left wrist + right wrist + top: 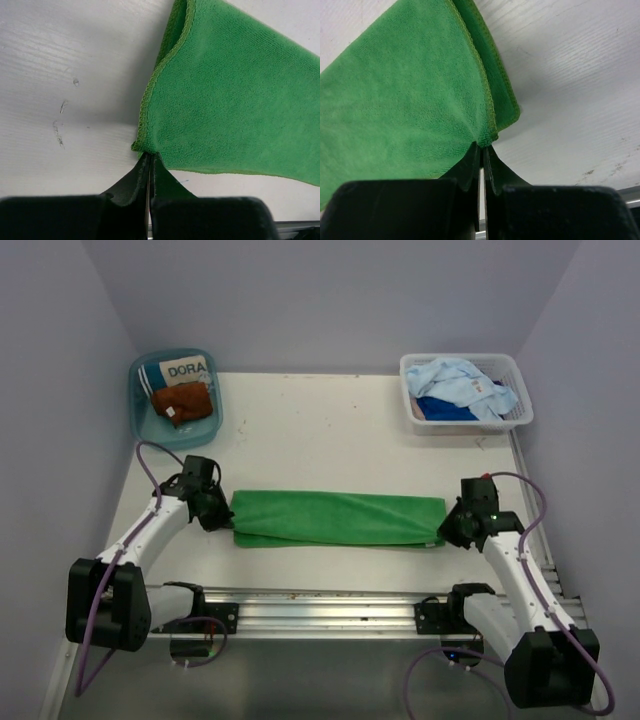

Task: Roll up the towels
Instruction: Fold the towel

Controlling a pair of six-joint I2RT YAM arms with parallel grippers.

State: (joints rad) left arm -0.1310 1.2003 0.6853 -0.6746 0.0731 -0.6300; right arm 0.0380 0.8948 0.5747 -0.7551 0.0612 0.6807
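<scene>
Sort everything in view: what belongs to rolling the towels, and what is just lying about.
Job: green towel; brown towel; light blue towel; dark blue towel; DORA towel; blue tub; white basket.
Lying about: nothing.

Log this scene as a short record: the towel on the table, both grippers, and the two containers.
Towel on table: bright green cloth towel, folded into a long strip, lying across the white table
Left gripper: shut on the strip's left-end corner
Right gripper: shut on its right-end corner
Blue plastic basin, far left: rust-brown towel and white-and-teal towel printed DORA
White slotted basket, far right: light blue towel over dark blue towel
Rolling: not yet begun
</scene>
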